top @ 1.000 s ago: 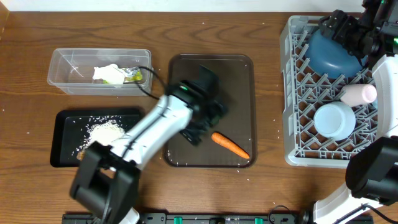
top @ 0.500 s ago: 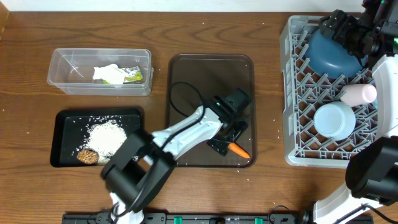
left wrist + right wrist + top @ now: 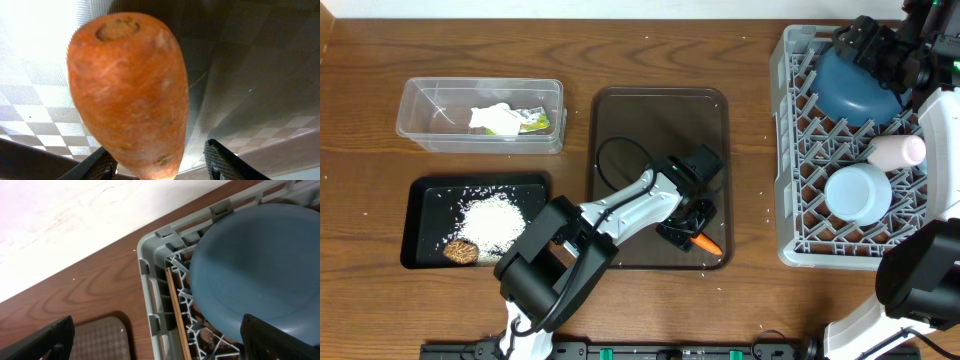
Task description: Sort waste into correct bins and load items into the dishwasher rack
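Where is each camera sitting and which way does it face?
Overhead: above the table, facing down on left arm, right arm, tray, rack.
Left wrist: behind left gripper, fingertips flanking the carrot on the tray.
Right wrist: behind right gripper, fingertips framing the rack's corner and dark-blue plate.
Shared: overhead also shows carrot and plate.

- Left arm (image 3: 620, 212) stretches low and forward from the near edge, wrist tipped down.
- Left gripper (image 3: 688, 230) points down at a tilt, jaws partly apart, fingertips (image 3: 95, 167) showing along the bottom edge of the wrist view.
- Right gripper (image 3: 868, 45) hangs at the far right, jaws spread wide.
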Controlling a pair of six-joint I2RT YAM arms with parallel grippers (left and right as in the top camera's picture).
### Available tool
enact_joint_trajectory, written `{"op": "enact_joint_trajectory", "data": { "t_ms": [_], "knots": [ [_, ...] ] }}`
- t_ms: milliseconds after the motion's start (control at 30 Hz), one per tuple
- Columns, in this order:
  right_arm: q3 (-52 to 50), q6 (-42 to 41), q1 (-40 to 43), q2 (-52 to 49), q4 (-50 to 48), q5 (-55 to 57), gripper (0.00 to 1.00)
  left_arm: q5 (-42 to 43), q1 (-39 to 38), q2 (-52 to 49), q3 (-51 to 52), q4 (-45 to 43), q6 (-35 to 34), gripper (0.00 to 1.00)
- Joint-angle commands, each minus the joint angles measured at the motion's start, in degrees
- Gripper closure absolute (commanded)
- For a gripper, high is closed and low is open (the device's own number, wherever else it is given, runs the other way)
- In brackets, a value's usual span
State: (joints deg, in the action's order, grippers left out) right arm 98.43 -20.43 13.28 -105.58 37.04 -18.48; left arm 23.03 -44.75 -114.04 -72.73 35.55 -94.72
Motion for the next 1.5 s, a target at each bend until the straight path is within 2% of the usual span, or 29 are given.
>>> {"op": "enact_joint_trajectory", "data": {
  "t_ms": [0,300,533,800,900,1067,1300,1367,1467],
  "knots": [
    [0.02,-0.33,0.96,0.24,0.04,-0.39,0.01,-3.04,-0.04,-2.01,0.39,0.63,0.07,0.44],
    [0.02,-0.33,0.96,0.24,0.04,-0.39,0.01,-4.66,3.23,-2.01,0.39,1.9,2.73,0.43],
    [0.02,-0.33,0.96,0.24,0.04,-0.39,0.01,-4.44,3.17,-2.01,0.39,1.86,2.73,0.57],
    [0.02,-0.33,0.96,0.24,0.04,-0.39,0.01,-3.34,3.23,-1.99,0.37,1.79,3.17,0.58],
    [0.02,-0.33,0.96,0.24,0.04,-0.39,0.01,-2.69,3.52,-1.99,0.28,1.42,4.24,0.61],
    [0.02,-0.33,0.96,0.24,0.04,-0.39,0.01,-2.69,4.35,-1.31,0.22,1.51,5.11,0.73],
    [0.02,-0.33,0.96,0.24,0.04,-0.39,0.01,-3.28,4.76,0.66,0.22,1.4,7.37,0.75],
    [0.02,-0.33,0.96,0.24,0.04,-0.39,0.01,-3.63,5.18,1.22,0.22,1.44,8.41,0.81],
    [0.02,-0.33,0.96,0.24,0.04,-0.39,0.01,-3.61,6.49,2.32,0.2,1.46,10.45,0.81]
  ]
}}
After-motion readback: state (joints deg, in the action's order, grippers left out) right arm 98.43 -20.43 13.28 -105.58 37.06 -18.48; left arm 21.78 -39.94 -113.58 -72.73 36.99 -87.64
